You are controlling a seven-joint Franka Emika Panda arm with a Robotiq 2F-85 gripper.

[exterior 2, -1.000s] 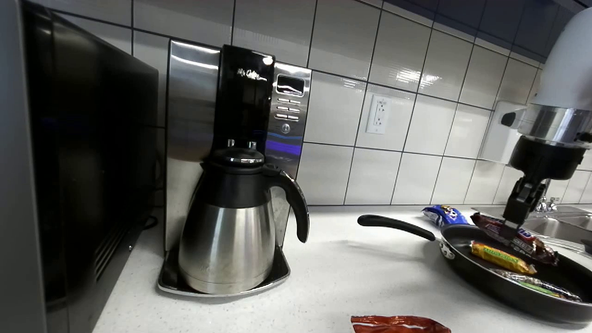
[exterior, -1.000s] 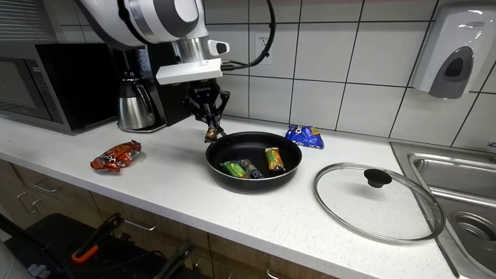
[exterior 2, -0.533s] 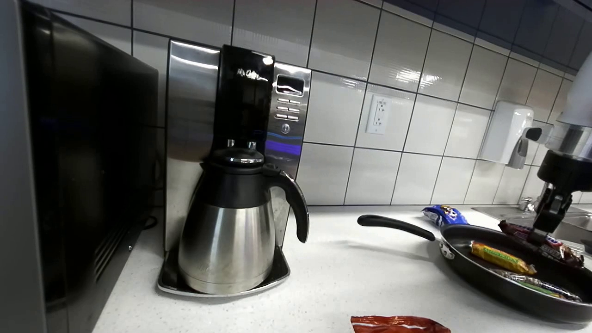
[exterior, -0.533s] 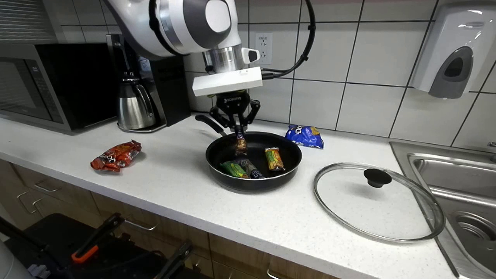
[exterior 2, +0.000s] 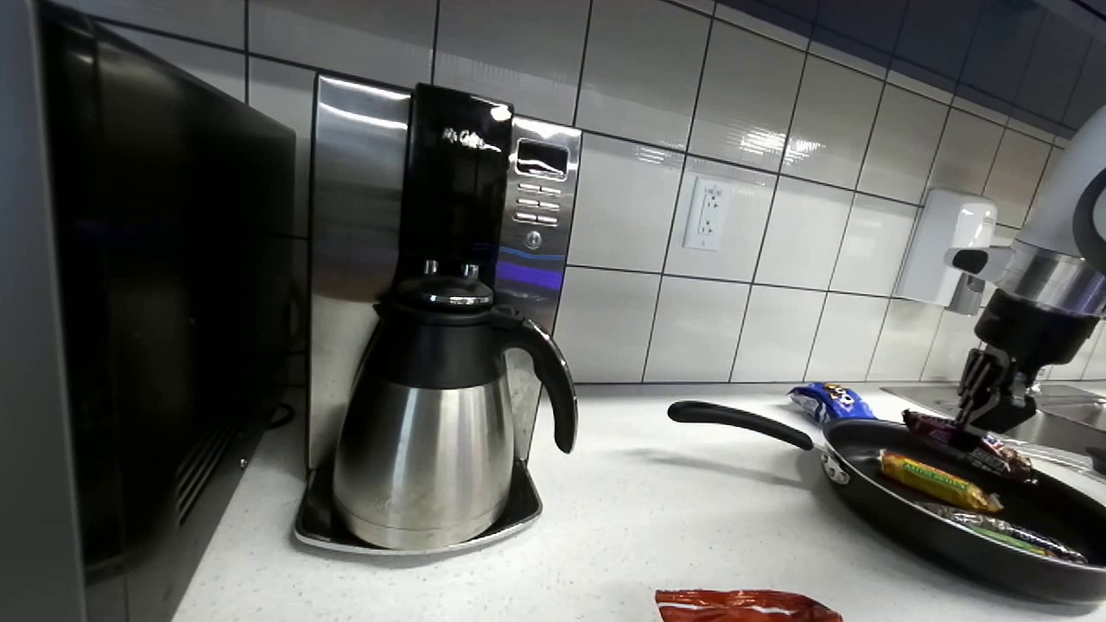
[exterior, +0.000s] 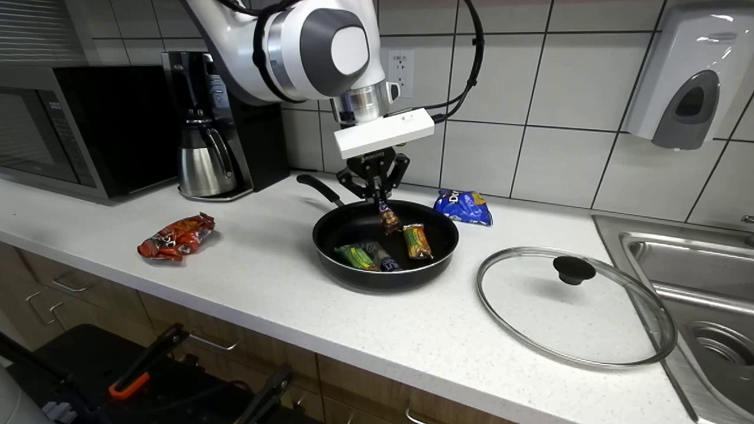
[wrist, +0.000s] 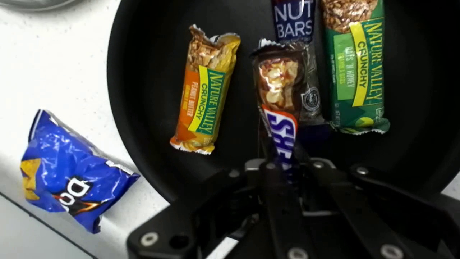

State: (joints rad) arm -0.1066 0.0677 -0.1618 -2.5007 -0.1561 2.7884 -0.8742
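My gripper (exterior: 379, 195) is shut on the middle of a Snickers bar (wrist: 279, 84). The bar sticks out tilted from the fingers, above the black pan (exterior: 380, 281). In the wrist view its far end overlaps a dark nut bar (wrist: 294, 21); whether they touch I cannot tell. Inside the pan, a yellow-orange granola bar (wrist: 206, 93) lies to one side of the held bar. A green granola bar (wrist: 355, 64) lies beside the nut bar on the other side. In an exterior view the Snickers (exterior 2: 1002, 455) hangs behind the yellow bar. The fingertips hide its gripped middle.
A blue Doritos bag (exterior: 462, 207) lies behind the pan, a red bag (exterior: 177, 237) to its left. The pan handle (exterior 2: 734, 420) points toward a coffee maker (exterior 2: 363, 190). A glass lid (exterior: 574, 270) rests beside the sink (exterior: 612, 227). Behind runs a tiled wall.
My gripper has carried the Snickers bar from the pan's handle-side edge to over its inside. During the last half second the wrist has turned, swinging the bar's free ends.
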